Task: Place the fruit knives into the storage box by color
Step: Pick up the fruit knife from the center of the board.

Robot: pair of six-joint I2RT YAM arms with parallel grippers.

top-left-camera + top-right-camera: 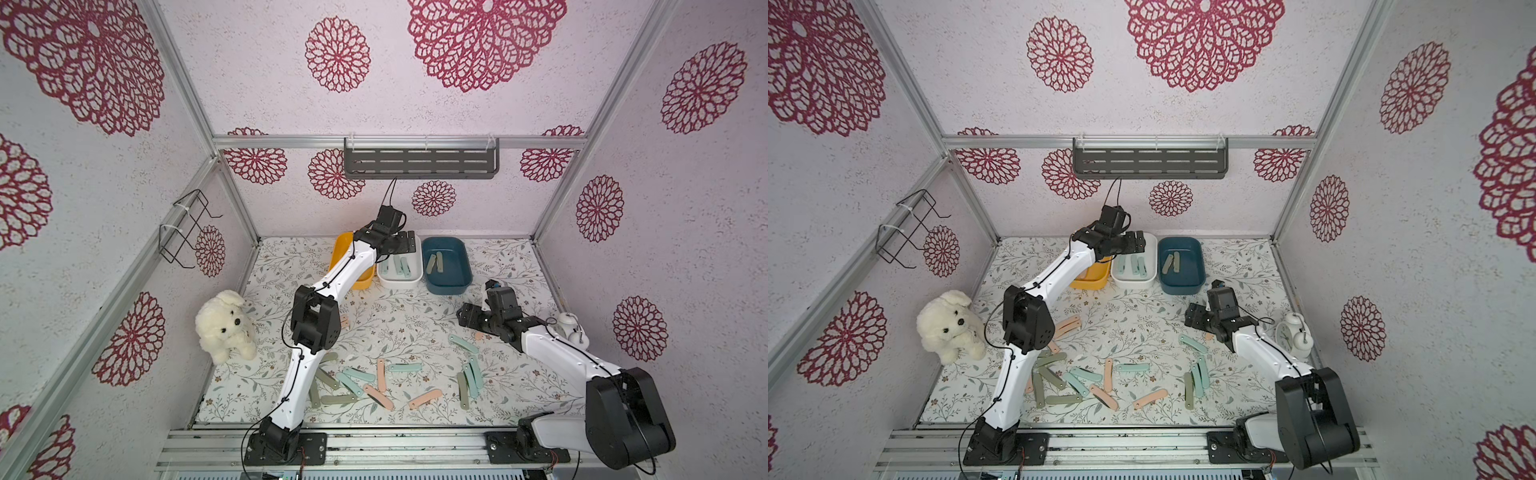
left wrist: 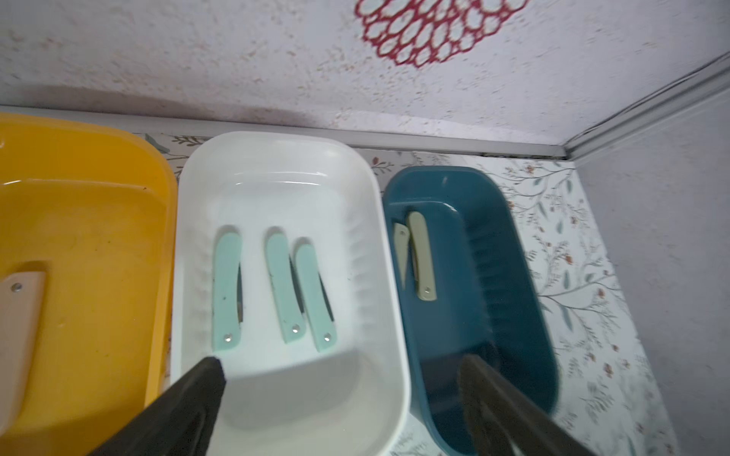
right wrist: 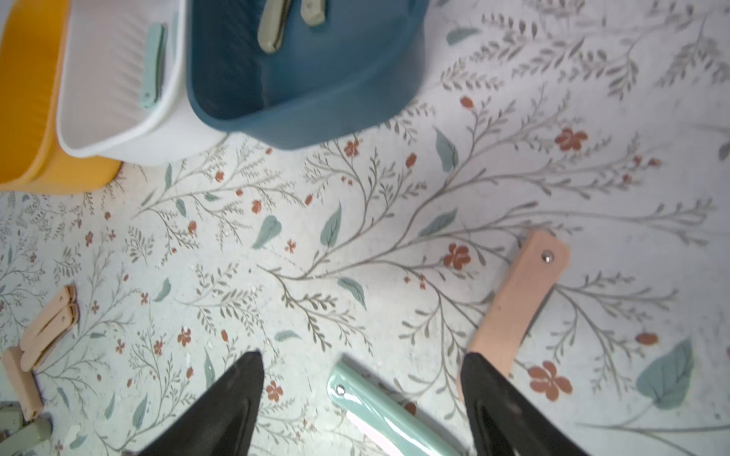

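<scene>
My left gripper [image 2: 341,361] hangs open and empty over the white box [image 2: 276,146], where three mint fruit knives [image 2: 282,288] lie side by side. The blue box [image 2: 513,276] holds two olive knives [image 2: 422,256], and the yellow box [image 2: 98,237] holds a pink one [image 2: 19,316]. My right gripper [image 3: 361,357] stands open low over the table, and a mint knife [image 3: 379,414] lies between its fingers. A pink knife [image 3: 517,308] lies just beside one fingertip. Both top views show the left gripper [image 1: 405,243] at the boxes, the right gripper [image 1: 471,322] mid-right, and several loose knives [image 1: 374,382] near the front.
A white plush dog [image 1: 226,326] sits at the left of the table. An alarm clock [image 1: 1293,334] stands by the right wall, close to my right arm. A dark shelf [image 1: 419,162] hangs on the back wall and a wire rack [image 1: 185,228] on the left wall.
</scene>
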